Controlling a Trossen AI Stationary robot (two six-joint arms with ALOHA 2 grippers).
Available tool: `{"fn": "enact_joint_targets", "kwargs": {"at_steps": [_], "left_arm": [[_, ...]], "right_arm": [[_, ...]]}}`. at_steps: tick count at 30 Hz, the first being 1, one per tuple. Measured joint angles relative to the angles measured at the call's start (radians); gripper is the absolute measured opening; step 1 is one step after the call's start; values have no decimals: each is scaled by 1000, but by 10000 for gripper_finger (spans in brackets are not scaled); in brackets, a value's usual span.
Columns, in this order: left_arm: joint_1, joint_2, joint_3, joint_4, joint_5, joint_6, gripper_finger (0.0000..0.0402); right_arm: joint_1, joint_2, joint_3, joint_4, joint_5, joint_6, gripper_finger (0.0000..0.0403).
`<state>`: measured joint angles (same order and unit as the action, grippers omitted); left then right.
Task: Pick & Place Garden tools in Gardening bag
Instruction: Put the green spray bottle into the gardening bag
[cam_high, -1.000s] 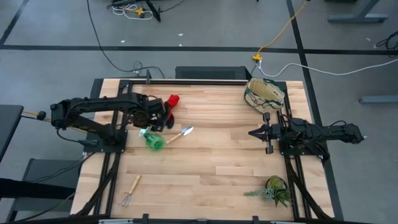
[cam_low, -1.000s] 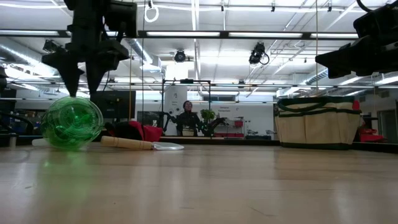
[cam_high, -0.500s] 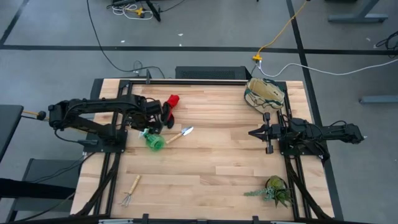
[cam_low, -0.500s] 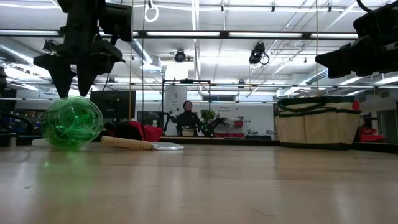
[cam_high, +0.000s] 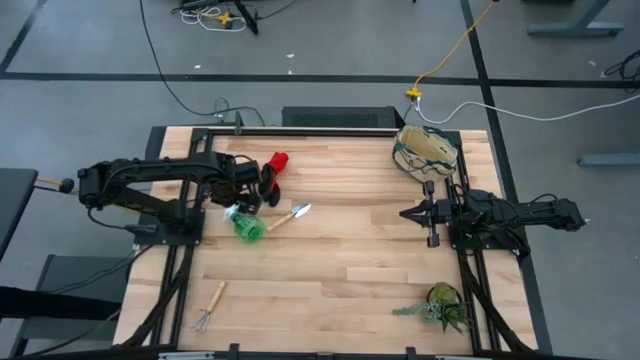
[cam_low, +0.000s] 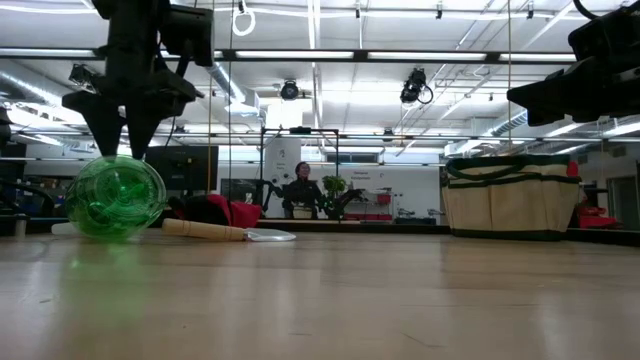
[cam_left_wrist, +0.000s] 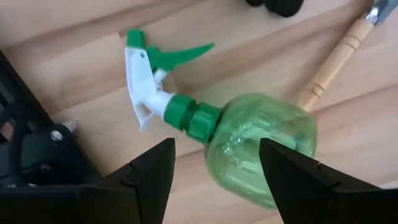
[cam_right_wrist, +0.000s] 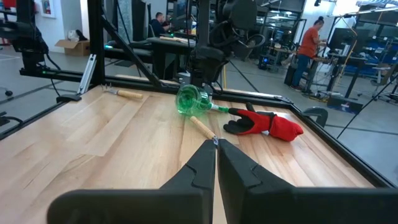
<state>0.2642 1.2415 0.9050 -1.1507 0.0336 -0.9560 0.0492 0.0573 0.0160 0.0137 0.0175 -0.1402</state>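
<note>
A green spray bottle (cam_left_wrist: 249, 143) lay on its side on the wooden table (cam_high: 340, 260), directly beneath the left gripper (cam_left_wrist: 214, 165), whose spread jaws hung above it without touching. The trowel (cam_high: 288, 216) lay just beside the bottle, the red-and-black gloves (cam_high: 274, 172) near. The left arm reached in from the table's left edge. The right gripper (cam_high: 407, 214), jaws pressed together, waited near the gardening bag (cam_high: 426, 148) at the far right corner.

Two matte black jointed arms, black cabling along links; left tool (cam_left_wrist: 214, 171) and right tool (cam_right_wrist: 216, 163) have angular, tapered black fingers.
</note>
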Motion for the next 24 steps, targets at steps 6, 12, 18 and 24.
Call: {"fn": "enact_joint_targets", "kwargs": {"at_steps": [6,12,18,24], "left_arm": [[0,0,0,37,-45,20,241],[0,0,0,56,-50,52,241],[0,0,0,56,-60,53,241],[0,0,0,56,-60,52,241]], "right_arm": [[0,0,0,0,0,0,23],[0,0,0,0,0,0,23],[0,0,0,0,0,0,23],[0,0,0,0,0,0,23]]}}
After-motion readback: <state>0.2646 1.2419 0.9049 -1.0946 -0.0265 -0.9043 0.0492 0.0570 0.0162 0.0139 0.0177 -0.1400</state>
